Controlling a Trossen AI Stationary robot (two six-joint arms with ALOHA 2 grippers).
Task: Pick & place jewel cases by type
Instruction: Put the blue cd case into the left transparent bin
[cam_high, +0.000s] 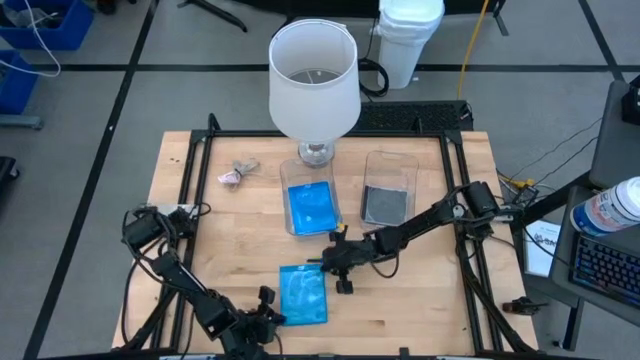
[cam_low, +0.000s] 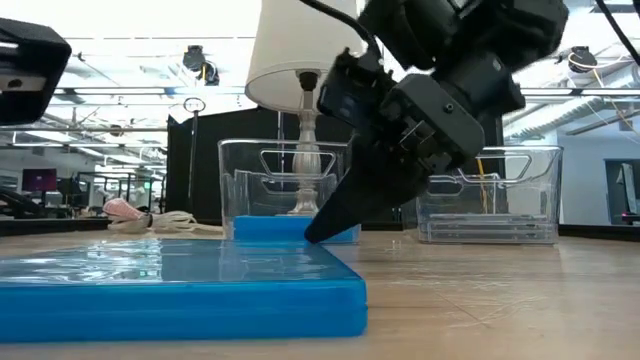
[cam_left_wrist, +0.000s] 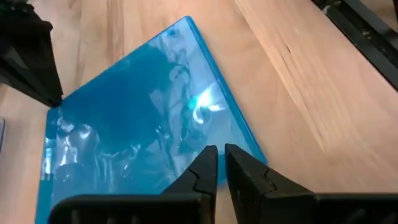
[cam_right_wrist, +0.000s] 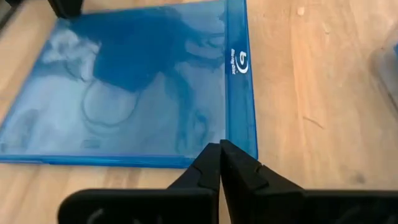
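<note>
Two clear tubs sit side by side at the middle of the wooden table (cam_high: 420, 300), right in front of the white lamp (cam_high: 313, 80). The left tub (cam_high: 310, 205) carries a bright blue jewel case lying flat on its floor (cam_high: 311, 207), and the right tub (cam_high: 389, 190) holds smoky grey cases (cam_high: 385, 204) (how many are stacked in there I cannot tell from above). In the low view both tubs show their clear walls, the blue edge low in the nearer one (cam_low: 275, 228) and thin grey layers at the bottom of the other (cam_low: 490, 232).

Out on the bare wood, near the front of the table, lies another blue jewel case (cam_high: 303, 294), flat, free of either tub. The right gripper (cam_high: 343, 272) is down at its far edge, fingers pressed together with nothing between them, the tips just beside the case's rim in the right wrist view (cam_right_wrist: 219, 152). The left gripper (cam_high: 268, 318) sits at the case's near left corner, its fingers (cam_left_wrist: 202, 171) nearly together with a thin gap, over the edge of the case (cam_left_wrist: 149, 118) but not clamped on it.

Off toward the table's back left, a small pinkish-grey lump (cam_high: 236, 174) rests alone.
</note>
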